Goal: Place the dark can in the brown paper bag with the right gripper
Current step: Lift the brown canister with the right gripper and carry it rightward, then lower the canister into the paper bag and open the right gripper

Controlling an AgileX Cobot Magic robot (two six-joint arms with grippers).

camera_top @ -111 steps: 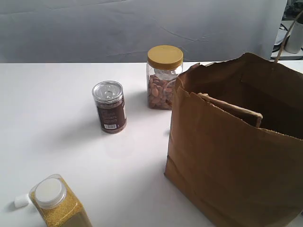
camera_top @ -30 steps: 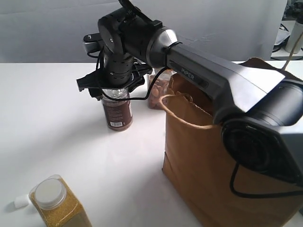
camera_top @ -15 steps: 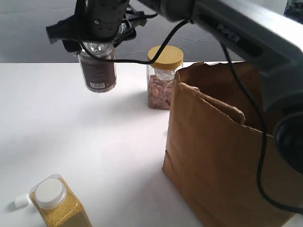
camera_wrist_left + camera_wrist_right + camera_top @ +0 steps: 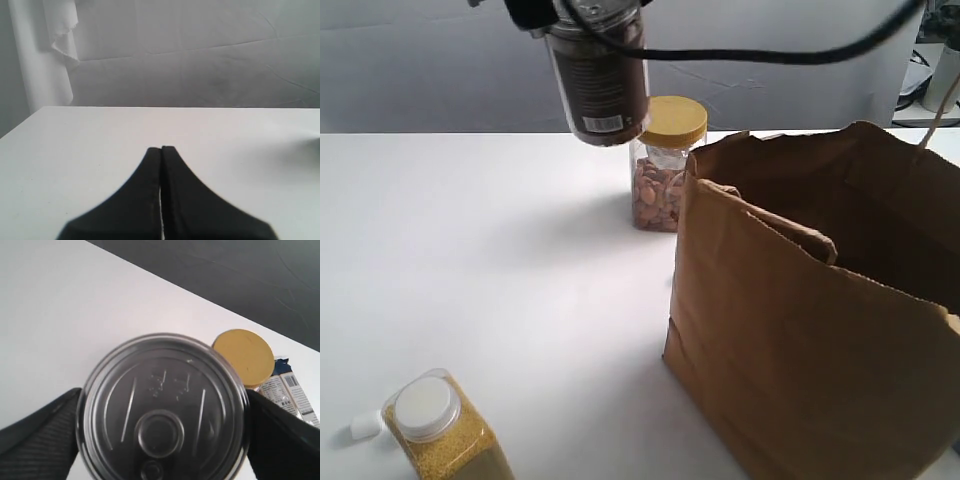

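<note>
White tabletop against a grey backdrop holds the brown paper bag, open-mouthed at the right. A yellow-lidded nut jar stands at its far corner, a grain jar at the near left. The dark can hangs upright above the table outside the bag, clamped at its lid by the right gripper. The left gripper is pressed closed, empty

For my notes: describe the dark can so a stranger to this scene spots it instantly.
Start at the big brown paper bag; at its far left corner stands a yellow-lidded nut jar. Higher than that jar hangs the dark can, the only container off the table: dark-brown, with a white barcode label.
</note>
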